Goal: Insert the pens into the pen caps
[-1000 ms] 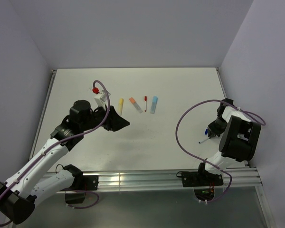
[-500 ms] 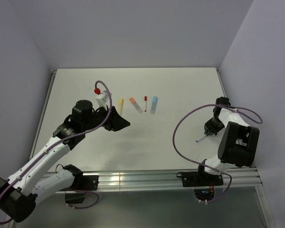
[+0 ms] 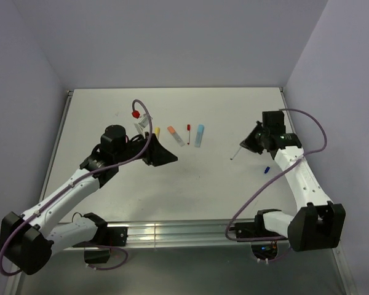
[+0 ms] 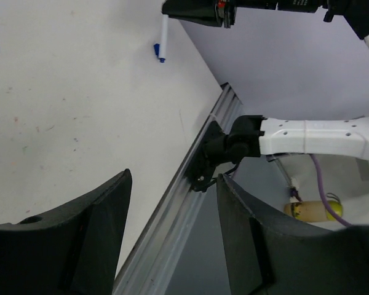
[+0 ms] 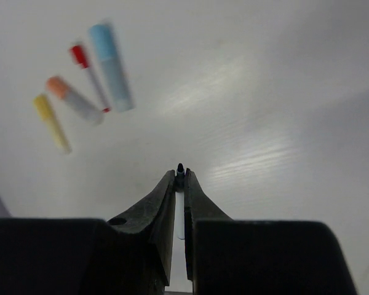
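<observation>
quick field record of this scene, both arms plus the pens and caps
left end effector: open, empty
right end effector: shut on thin pen
blue cap: loose on table, apart from thin pen
row mid-table: yellow pen, orange-tipped pen, red pen, light blue pen

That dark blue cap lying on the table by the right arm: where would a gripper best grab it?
Probably across its middle, from straight above. The dark blue cap is a short stub lying flat on the table, so only its long sides are exposed; fingers closing across its width leave both ends free. The left gripper is open; the right gripper holds the thin pen.
</observation>
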Controlling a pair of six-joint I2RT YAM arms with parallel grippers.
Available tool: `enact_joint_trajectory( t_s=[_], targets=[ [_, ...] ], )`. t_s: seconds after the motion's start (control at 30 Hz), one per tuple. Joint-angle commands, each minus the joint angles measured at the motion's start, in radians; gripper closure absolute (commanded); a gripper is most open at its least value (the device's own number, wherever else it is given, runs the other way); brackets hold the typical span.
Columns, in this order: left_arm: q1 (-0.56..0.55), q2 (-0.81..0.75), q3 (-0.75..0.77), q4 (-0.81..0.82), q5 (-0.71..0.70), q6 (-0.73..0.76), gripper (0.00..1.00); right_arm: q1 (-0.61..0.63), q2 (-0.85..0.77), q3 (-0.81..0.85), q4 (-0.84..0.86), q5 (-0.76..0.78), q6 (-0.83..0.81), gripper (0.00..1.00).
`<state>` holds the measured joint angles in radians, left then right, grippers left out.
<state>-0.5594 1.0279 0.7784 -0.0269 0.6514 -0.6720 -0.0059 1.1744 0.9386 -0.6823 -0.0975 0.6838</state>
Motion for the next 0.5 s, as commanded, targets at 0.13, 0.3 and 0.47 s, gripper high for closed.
enact_joint_trajectory(
  t_s=[0.13, 0.3, 0.47],
  targets=[
    [0.0, 0.158, 0.094, 0.324, 0.12, -0.152, 0.37, 0.253, -0.096, 0.166, 0.193, -0.068, 0.108, 1.0],
    [-0.004, 0.305, 0.212, 0.256, 0.126, -0.107, 0.41, 0.421, -0.026, 0.258, 0.24, -0.068, 0.129, 1.0],
    [-0.011, 0.348, 0.251, 0.252, 0.1, -0.098, 0.42, 0.495, 0.027, 0.322, 0.267, -0.07, 0.141, 1.0]
  ],
)
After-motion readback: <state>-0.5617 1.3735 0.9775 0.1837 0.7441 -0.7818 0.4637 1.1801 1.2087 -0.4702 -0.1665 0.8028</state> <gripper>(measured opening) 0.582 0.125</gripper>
